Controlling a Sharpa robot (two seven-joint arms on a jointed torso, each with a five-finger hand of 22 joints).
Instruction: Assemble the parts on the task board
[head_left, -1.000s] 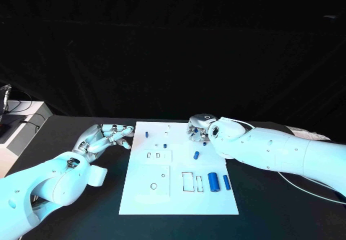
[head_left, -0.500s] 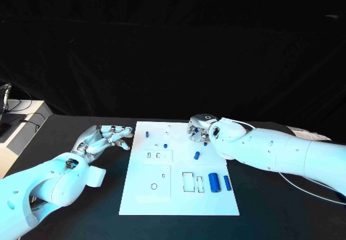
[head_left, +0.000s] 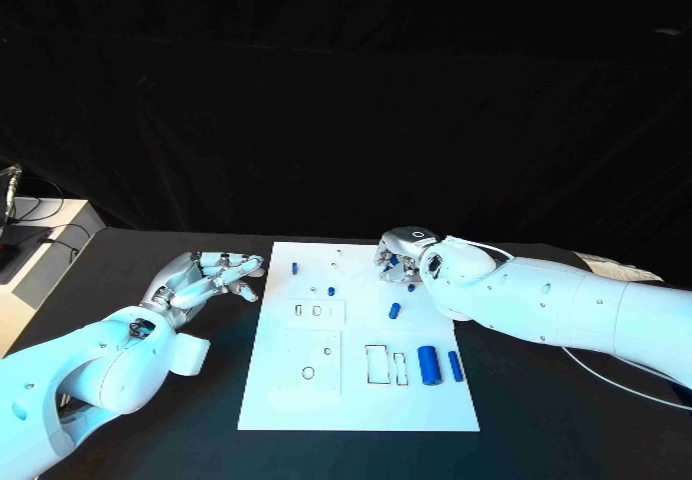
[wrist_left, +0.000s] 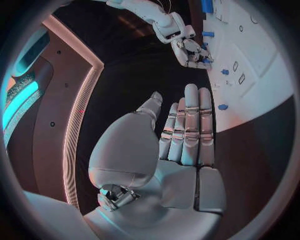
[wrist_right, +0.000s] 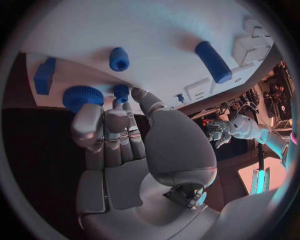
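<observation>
Parts (head_left: 392, 310) lie on the task board (head_left: 361, 400) beside the right robot hand (head_left: 397, 262), its fingers curled, grip unclear.

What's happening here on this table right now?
A white two-armed robot is working at a white rectangular task board scattered with small blue parts. Its right hand is over the board's far end, fingers curled near a small blue peg; whether it grips it cannot be told. The left hand is beside the board's left edge, fingers extended and holding nothing. A larger blue cylinder lies loose on the board.
</observation>
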